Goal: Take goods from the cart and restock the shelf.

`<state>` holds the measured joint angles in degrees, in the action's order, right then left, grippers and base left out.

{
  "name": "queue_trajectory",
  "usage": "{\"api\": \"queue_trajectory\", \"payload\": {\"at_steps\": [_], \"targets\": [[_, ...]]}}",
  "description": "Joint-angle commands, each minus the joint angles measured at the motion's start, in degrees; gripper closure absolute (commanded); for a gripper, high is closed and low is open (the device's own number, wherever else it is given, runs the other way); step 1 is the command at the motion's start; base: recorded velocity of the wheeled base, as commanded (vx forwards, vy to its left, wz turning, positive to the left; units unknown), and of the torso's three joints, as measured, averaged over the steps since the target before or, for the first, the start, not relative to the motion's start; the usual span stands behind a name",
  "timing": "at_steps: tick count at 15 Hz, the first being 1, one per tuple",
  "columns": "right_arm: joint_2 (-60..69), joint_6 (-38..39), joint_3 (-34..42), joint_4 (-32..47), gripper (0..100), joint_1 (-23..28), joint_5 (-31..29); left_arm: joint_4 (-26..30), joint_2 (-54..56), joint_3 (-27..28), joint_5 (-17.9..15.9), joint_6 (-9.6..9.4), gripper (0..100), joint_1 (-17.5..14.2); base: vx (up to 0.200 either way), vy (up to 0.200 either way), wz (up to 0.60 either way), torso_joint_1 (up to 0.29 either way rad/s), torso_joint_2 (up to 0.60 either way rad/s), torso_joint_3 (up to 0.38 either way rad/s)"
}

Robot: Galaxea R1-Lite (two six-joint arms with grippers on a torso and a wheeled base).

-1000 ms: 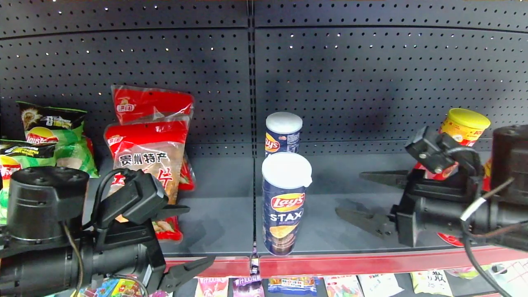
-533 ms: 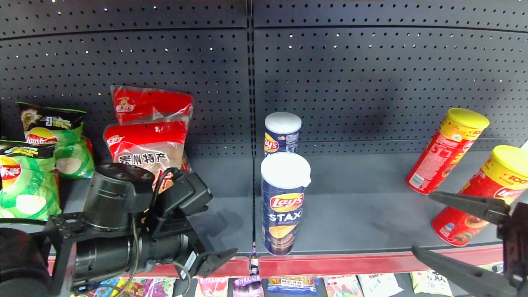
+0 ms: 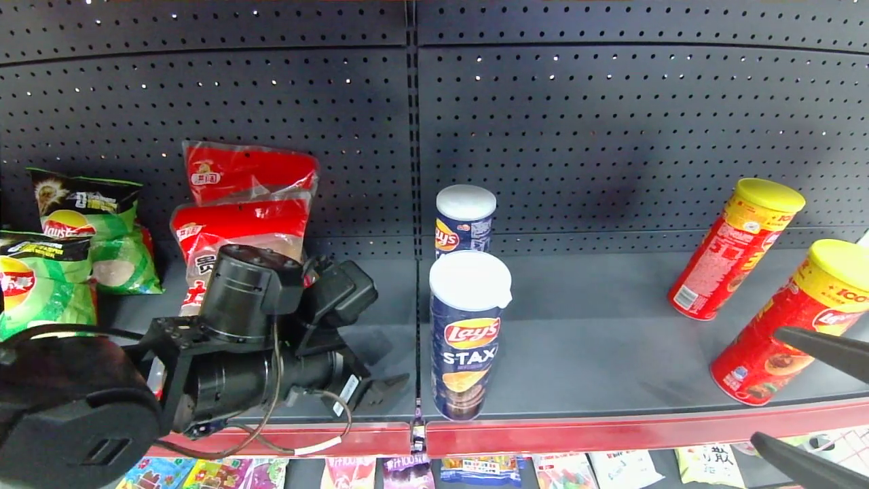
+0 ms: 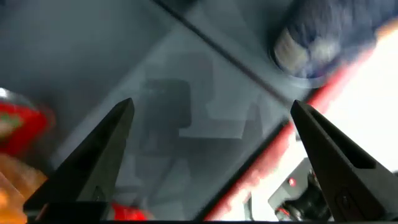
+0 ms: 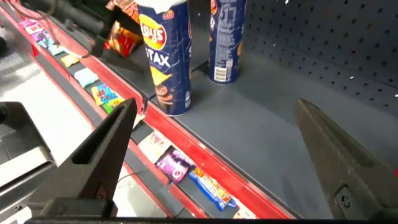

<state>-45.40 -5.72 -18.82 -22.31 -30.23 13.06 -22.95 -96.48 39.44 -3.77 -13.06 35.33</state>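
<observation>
Two blue chip cans with white lids stand upright mid-shelf, one at the front [image 3: 468,333] and one behind it [image 3: 465,221]. My left gripper [image 3: 380,370] hovers low over the grey shelf floor [image 3: 597,353], just left of the front can. It is open and holds nothing. In the left wrist view its fingers [image 4: 93,168] spread over bare shelf, with the blue can [image 4: 323,37] blurred beyond. My right gripper [image 3: 766,386] is at the right edge, open and empty, in front of a leaning red can [image 3: 787,326]. The right wrist view shows both blue cans [image 5: 165,56] [image 5: 227,37] ahead of that gripper [image 5: 217,104].
A second red can with a yellow lid [image 3: 736,248] leans at the back right. Red snack bags [image 3: 244,204] and green chip bags [image 3: 68,238] fill the shelf's left. A red price strip [image 3: 611,428] edges the shelf, with small packets [image 3: 482,468] below.
The left arm has swung right and forward onto the shelf toward the front blue can. The right gripper has pulled back to the right and up, uncovering both red cans.
</observation>
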Motion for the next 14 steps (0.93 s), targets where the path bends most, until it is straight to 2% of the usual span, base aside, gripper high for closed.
{"api": "queue_trajectory", "payload": {"at_steps": [1,14], "targets": [[0.31,0.00,0.01,-0.02,0,0.00,0.04,0.02,-2.66,2.14,-0.01,-0.04,0,0.27,0.000,0.000,0.00,0.000,0.00,0.000],[0.31,0.00,-0.43,-0.02,0,0.79,0.04,0.02,-5.21,5.65,-0.19,-0.13,0,1.50,0.000,0.000,0.00,0.000,0.00,0.000]]}}
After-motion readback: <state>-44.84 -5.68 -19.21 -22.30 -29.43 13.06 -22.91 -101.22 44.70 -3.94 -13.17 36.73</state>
